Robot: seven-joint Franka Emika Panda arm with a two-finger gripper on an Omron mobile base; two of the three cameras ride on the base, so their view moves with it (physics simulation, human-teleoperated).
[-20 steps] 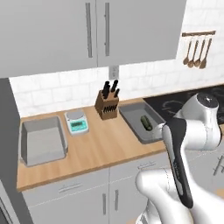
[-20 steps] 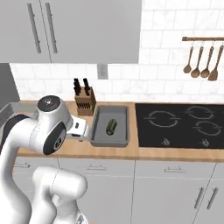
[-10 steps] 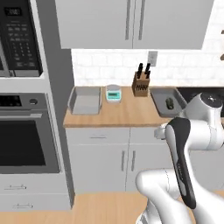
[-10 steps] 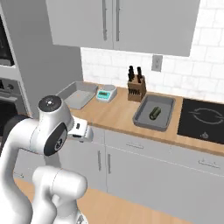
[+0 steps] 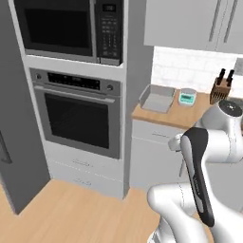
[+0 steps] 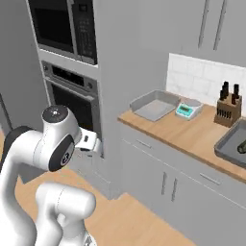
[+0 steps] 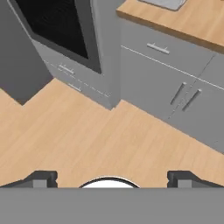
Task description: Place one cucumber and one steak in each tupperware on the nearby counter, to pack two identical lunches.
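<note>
An empty grey tupperware (image 5: 156,98) (image 6: 154,104) sits at the left end of the wooden counter (image 5: 186,115) (image 6: 192,135), and its edge shows at the top of the hand view (image 7: 165,3). A second tupperware (image 6: 225,153) lies at the right edge of the right base view, with a dark green cucumber (image 6: 241,148) inside. The steak is out of view. My gripper (image 7: 112,178) is open and empty, held low in front of the cabinets, away from the counter and looking down at the wooden floor.
A tall grey unit with a wall oven (image 5: 78,116) and microwave (image 5: 66,28) stands left of the counter. On the counter are a small white scale (image 6: 185,109) and a knife block (image 6: 226,109). White cabinet fronts (image 7: 175,83) run below. Open floor (image 7: 87,140) lies ahead.
The whole picture has shifted: the base has driven back and to the left, so the counter now sits at the right and the oven tower has come into view. The gripper stays open.
</note>
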